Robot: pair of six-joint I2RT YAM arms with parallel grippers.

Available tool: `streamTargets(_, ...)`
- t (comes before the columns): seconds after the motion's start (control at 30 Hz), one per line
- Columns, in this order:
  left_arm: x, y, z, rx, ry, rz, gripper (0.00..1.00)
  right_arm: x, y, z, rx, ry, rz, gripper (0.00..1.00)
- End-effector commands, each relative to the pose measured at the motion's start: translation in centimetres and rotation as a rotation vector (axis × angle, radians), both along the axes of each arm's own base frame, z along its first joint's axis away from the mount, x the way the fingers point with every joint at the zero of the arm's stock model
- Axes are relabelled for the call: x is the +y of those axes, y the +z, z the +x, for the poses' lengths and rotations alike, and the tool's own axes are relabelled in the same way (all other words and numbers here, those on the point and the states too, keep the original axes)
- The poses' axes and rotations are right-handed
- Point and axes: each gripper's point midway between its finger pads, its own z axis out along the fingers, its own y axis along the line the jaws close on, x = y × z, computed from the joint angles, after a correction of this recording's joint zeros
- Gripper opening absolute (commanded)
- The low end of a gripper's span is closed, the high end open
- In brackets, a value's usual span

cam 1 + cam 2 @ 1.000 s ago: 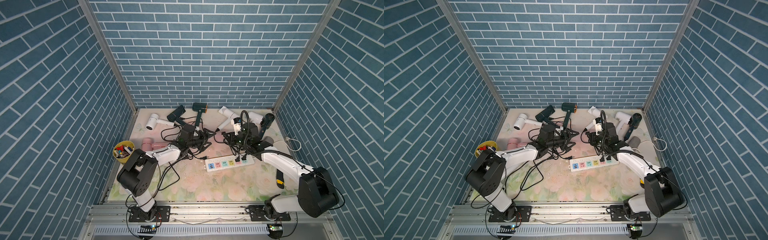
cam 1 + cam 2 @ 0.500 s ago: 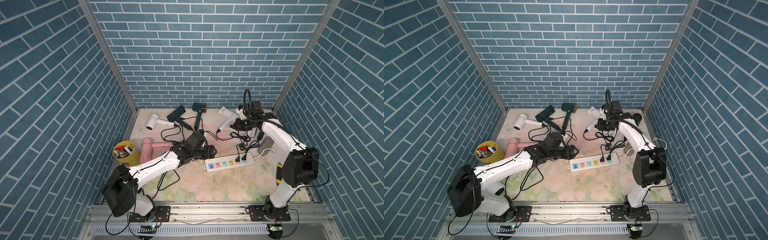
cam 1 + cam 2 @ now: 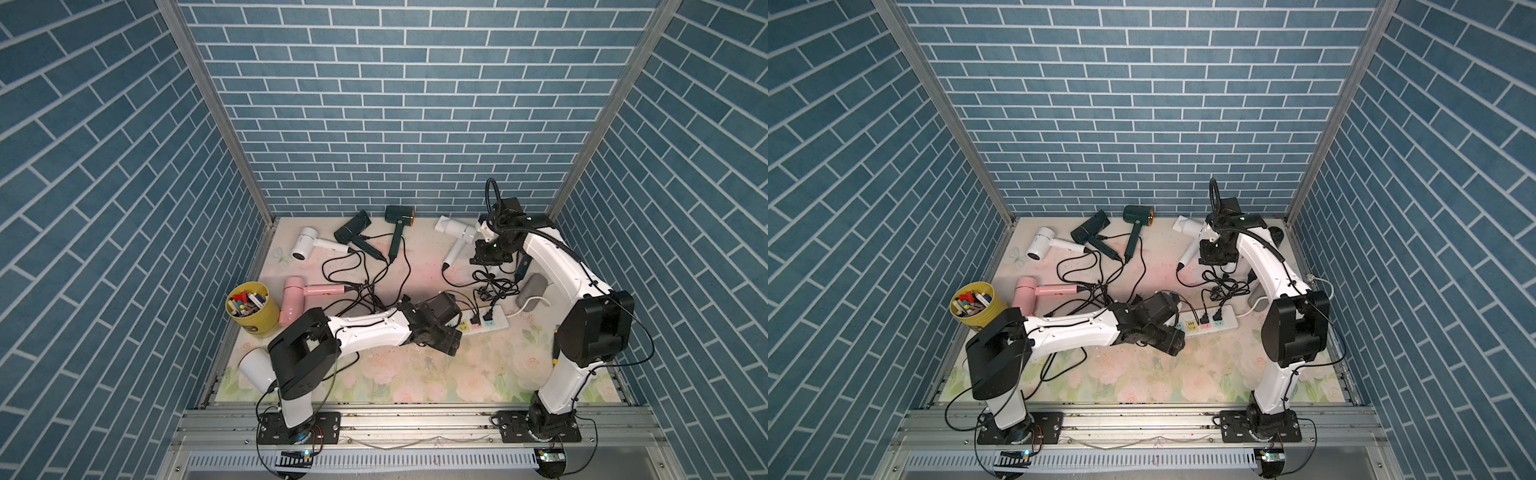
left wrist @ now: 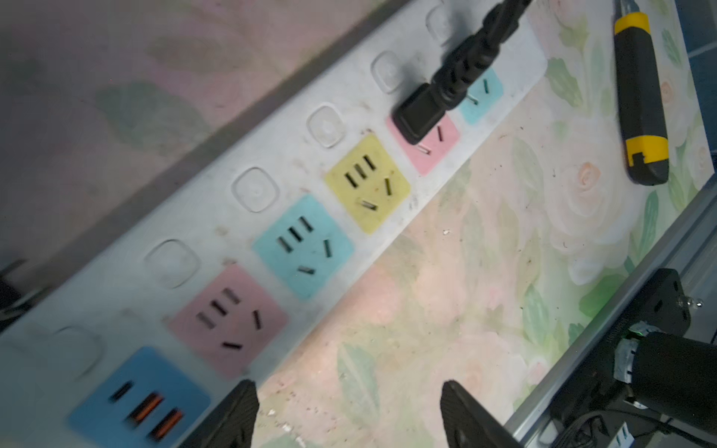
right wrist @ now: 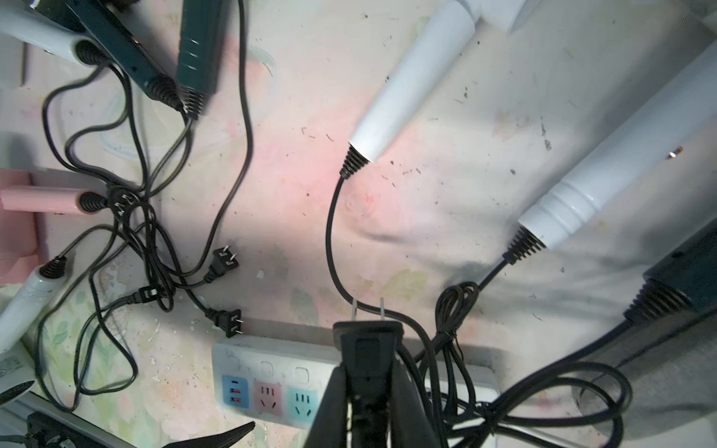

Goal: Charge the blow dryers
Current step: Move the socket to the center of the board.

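I have the right gripper clenched on a black two-pin plug, pins pointing out ahead, and I judge the step in hand is carrying it to the power strip. To do it well I would square the pins over a free outlet. The yellow socket sits next to a seated plug, so I would come straight down there and keep the trailing cord clear of the cord bundle (whose dryer this is, I cannot tell). The right arm stands tall at the far right, elbow high, wrist bent down just beside the white blow dryer. The left arm lies low across the mat, left gripper spread wide and empty by the strip's left half, handy for steadying it. The pink blow dryer lies at the left
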Motion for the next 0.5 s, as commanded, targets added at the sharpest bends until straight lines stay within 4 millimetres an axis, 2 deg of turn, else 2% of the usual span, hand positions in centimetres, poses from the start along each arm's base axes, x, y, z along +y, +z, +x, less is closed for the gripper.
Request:
streamTargets(0.0,-3.0,0.3,-0.6,0.031,-0.032,-0.076,0.79,-1.3,1.7,-0.5,-0.028,0.011,-0.069,0.0)
streamTargets(0.17,-5.2,-1.0,-0.5,0.06,-0.032,-0.113,0.78,-2.9,2.6,-0.4,-0.063,-0.026,-0.141,0.0)
streamTargets(0.37,-7.0,-1.6,0.9,0.031,-0.024,-0.137,0.78,-3.1,2.8,-1.2,-0.066,-0.026,-0.145,0.0)
streamTargets(0.47,-7.1,-2.3,2.2,0.008,0.001,-0.133,0.78,-3.0,2.6,-1.8,-0.055,-0.019,-0.131,0.0)
